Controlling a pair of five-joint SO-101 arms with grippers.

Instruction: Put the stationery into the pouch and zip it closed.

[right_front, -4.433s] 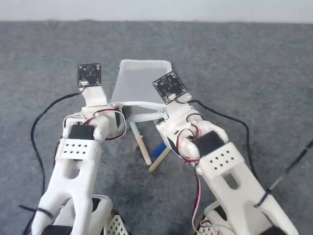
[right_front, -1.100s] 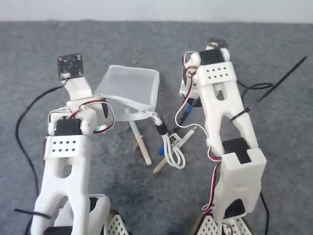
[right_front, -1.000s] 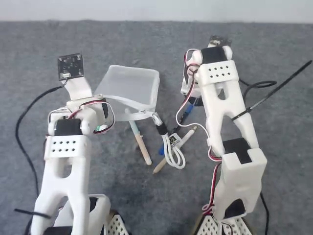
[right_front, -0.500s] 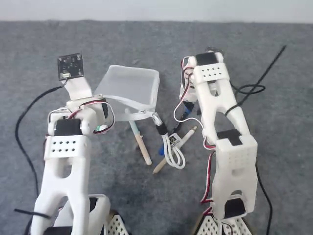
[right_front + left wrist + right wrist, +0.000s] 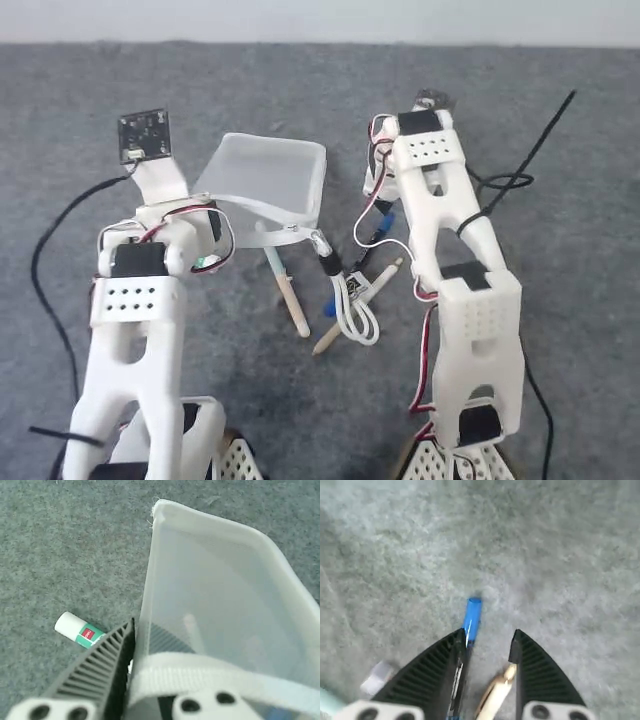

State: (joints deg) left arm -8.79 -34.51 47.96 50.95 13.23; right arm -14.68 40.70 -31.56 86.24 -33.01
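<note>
Tabletop (image 5: 560,300): grey, short-piled, felt-like covering.

Pouch (image 5: 268,178): translucent white, soft-walled, roughly trapezoid, lying on the tabletop ahead of the left arm with its open mouth toward the arms. A woven white band runs along the mouth. Left claw (image 5: 142,642) is clamped on that band, one ribbed black finger outside the wall, the other seen dimly through it.

Glue stick (image 5: 77,629): white cylinder with a green label, lying on the tabletop just beside the left claw's outer finger, outside the pouch.

Right claw (image 5: 487,642): parted to a moderate gap, gripping nothing, low over the tabletop to the right of the pouch. Blue pen (image 5: 472,615) lies close against one finger. Cream pen (image 5: 496,689), glossy, lies in the gap between the fingers.

Between the two arms, below the pouch mouth:
- teal-and-tan pen (image 5: 287,290), slim and straight;
- white cable (image 5: 357,318), coiled in a loop and overlapping the cream pen's lower half.
</note>
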